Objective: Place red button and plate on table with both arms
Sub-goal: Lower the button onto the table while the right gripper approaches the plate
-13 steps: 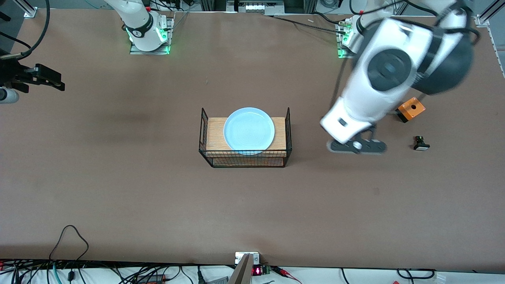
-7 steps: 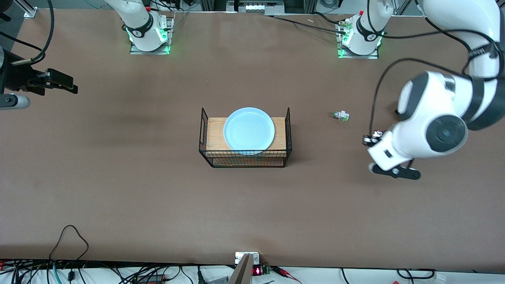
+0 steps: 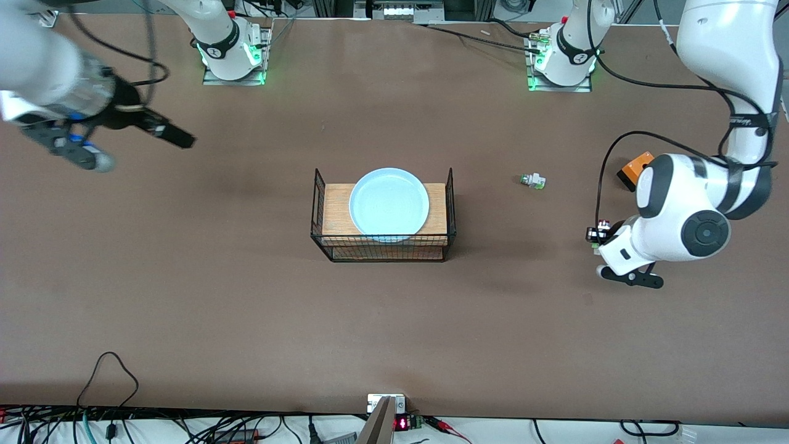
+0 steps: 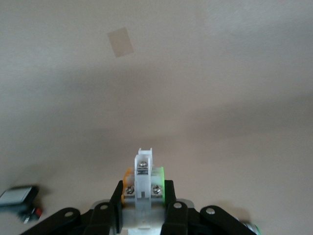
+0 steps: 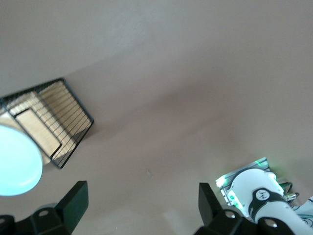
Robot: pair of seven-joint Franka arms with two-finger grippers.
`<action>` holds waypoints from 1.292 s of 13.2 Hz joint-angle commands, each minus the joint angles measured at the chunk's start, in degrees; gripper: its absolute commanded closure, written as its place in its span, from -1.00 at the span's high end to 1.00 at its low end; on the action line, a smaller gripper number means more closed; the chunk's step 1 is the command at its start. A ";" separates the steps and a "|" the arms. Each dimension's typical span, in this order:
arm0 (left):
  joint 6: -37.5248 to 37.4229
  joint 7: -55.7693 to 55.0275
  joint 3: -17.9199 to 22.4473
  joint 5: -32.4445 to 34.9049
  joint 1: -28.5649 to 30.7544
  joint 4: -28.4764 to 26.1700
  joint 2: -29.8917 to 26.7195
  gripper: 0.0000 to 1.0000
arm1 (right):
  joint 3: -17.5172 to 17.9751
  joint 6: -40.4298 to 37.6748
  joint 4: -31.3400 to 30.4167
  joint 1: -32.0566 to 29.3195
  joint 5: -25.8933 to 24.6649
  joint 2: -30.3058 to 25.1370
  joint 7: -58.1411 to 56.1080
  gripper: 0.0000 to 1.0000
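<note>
Two black grippers are up: the left gripper [image 3: 596, 237] hangs clamped on the tiny cream-bodied red button [image 4: 143, 180] toward the left arm's end from the wooden-topped wire rack [image 3: 383, 243], where the round light blue plate [image 3: 389, 203] rests; the right gripper [image 3: 166, 131], jaws apart, hovers over the brown table [image 3: 246, 296].

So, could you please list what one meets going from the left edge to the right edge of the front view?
Right gripper → wire rack with the plate on it → white switch with a green-silver end → red button in the left gripper → orange box.
</note>
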 commanded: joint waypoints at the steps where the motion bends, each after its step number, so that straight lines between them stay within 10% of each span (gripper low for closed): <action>1: 11.99 3.92 -0.88 -0.87 2.35 -8.87 -1.36 -0.64 | -0.49 2.07 0.86 4.17 0.20 1.69 1.99 1.00; 8: 22.41 4.02 -0.88 -0.87 2.71 -13.47 2.24 -0.52 | -0.41 13.76 0.24 6.64 10.90 3.63 31.38 1.00; 12: 21.63 3.84 -0.88 -0.87 2.71 -12.85 1.37 0.97 | -0.49 15.88 0.33 11.20 8.29 6.52 35.12 1.00; 17: 2.95 3.05 -2.01 -0.78 1.74 -5.14 -5.48 1.00 | -0.58 16.05 0.77 12.88 9.07 10.39 35.57 1.00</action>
